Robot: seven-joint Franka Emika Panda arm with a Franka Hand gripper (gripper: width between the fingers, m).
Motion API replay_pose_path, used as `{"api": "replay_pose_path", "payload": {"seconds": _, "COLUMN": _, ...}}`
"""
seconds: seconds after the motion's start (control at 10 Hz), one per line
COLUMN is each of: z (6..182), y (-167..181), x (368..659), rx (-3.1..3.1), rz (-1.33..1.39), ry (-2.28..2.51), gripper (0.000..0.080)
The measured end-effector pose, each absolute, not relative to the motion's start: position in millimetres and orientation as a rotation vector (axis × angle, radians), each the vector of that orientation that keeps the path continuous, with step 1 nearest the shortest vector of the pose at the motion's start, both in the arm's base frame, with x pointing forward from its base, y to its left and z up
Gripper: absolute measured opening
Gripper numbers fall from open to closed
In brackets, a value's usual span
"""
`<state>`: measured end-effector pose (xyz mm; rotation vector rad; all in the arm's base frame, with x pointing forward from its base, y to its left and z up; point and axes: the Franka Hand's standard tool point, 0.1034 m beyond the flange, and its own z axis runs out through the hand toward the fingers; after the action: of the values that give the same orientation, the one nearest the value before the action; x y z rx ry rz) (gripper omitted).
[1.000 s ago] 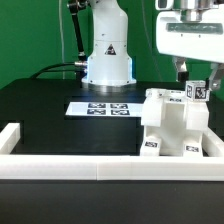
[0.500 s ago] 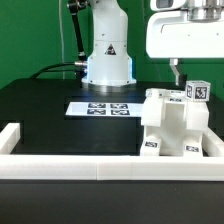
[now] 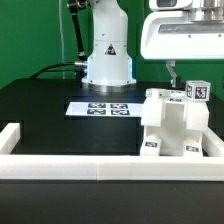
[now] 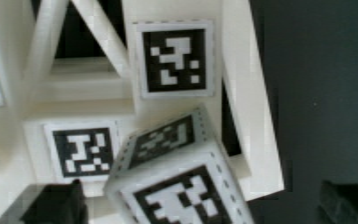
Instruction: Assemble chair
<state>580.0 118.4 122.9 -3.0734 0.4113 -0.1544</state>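
Note:
The white chair, built from blocky panels with black-and-white tags, stands on the black table at the exterior view's right, close to the front wall. A tagged piece sticks up at its top right. My gripper hangs just above the chair, apart from it; one dark finger shows beside the top piece. In the wrist view the tagged chair panels fill the picture below my gripper. Its dark fingertips stand wide apart and open, holding nothing.
The marker board lies flat on the table in front of the robot's white base. A low white wall runs along the front and up the exterior view's left side.
My gripper has turned almost in place above the chair. Its jaws stayed open. The chair has not moved.

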Motion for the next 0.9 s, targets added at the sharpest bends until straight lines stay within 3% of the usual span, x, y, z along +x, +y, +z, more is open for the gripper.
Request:
{"api": "replay_pose_path", "payload": {"seconds": 0.4, "z": 122.3, "y": 114.5, "x": 580.3, "rx": -3.117, "rz": -0.159, "ry": 0.147, "gripper": 0.0649}}
{"api": "replay_pose_path", "payload": {"seconds": 0.5, "z": 122.3, "y": 114.2, "x": 580.4, "rx": -3.117, "rz": -0.159, "ry": 0.148, "gripper": 0.0555}}
{"api": "replay_pose_path", "payload": {"seconds": 0.6, "z": 122.2, "y": 114.1, "x": 580.4, "rx": -3.117, "rz": -0.159, "ry": 0.148, "gripper": 0.0555}}
{"api": "replay_pose_path", "payload": {"seconds": 0.7, "z": 122.2, "y": 114.0, "x": 580.4, "rx": -3.117, "rz": -0.159, "ry": 0.149, "gripper": 0.0382}}
{"api": "replay_pose_path", "payload": {"seconds": 0.8, "z": 122.3, "y": 113.9, "x": 580.4, "rx": -3.117, "rz": -0.159, "ry": 0.152, "gripper": 0.0285}}
{"api": "replay_pose_path", "payload": {"seconds": 0.9, "z": 122.2, "y": 114.0, "x": 580.4, "rx": -3.112, "rz": -0.158, "ry": 0.204, "gripper": 0.0285}}
